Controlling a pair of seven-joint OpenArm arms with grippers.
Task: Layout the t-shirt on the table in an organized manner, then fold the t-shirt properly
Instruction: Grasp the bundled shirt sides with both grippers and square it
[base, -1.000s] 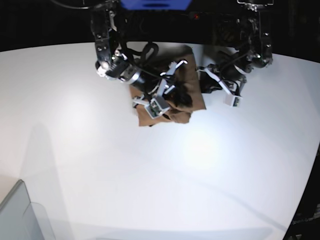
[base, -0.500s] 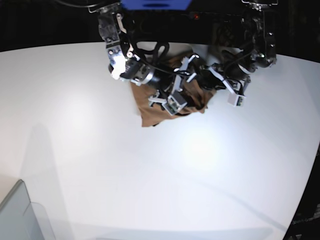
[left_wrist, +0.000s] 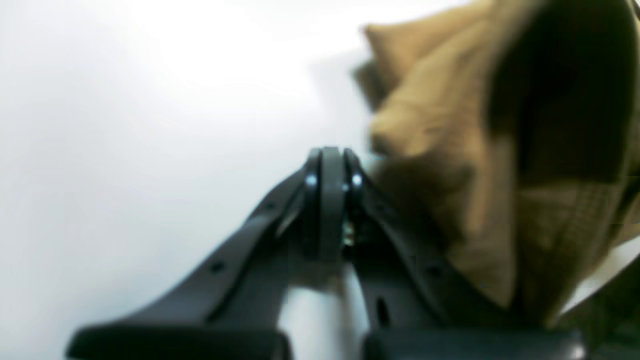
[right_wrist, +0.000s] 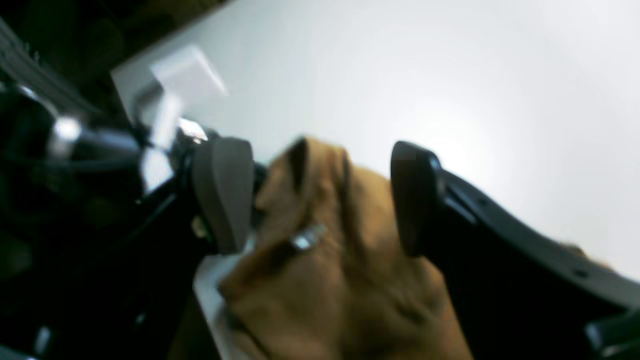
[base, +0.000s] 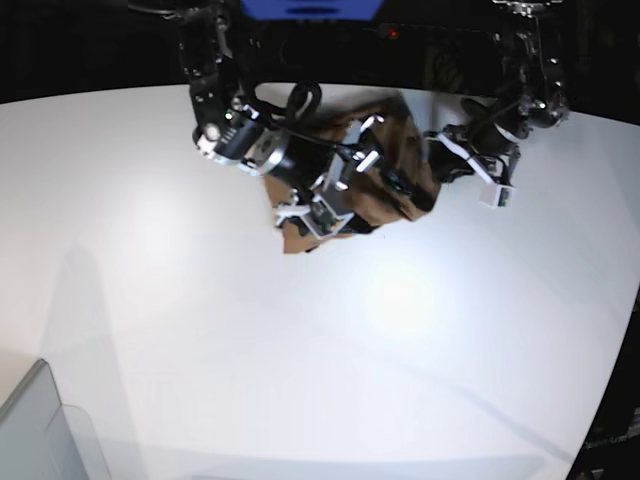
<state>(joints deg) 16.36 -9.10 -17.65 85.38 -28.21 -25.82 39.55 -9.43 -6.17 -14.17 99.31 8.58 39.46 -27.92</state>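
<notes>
The t-shirt lies bunched in a heap at the far edge of the desk, between the two arms, and is not yet spread out. The step in hand is judged to be the layout: opening the heap into a flat shape before any fold.

The right gripper stands with its jaws wide apart, a ridge of tan cloth between the pads but clamped by neither. The left gripper has its jaws pressed together; cloth hangs just beside it, and the wrist view does not show whether any fabric is caught between the jaws.

To do this step well, the right gripper should close on a single layer at a hem or shoulder seam, not on the thick ridge. The two arms should then draw apart level with the desk, so that the thin fabric opens without twisting.

The desk is smooth, matte white and much larger than the garment, with ample bare room towards the near side. A grey translucent bin occupies the near left corner, well apart from the work. The surroundings beyond the desk are dark.
</notes>
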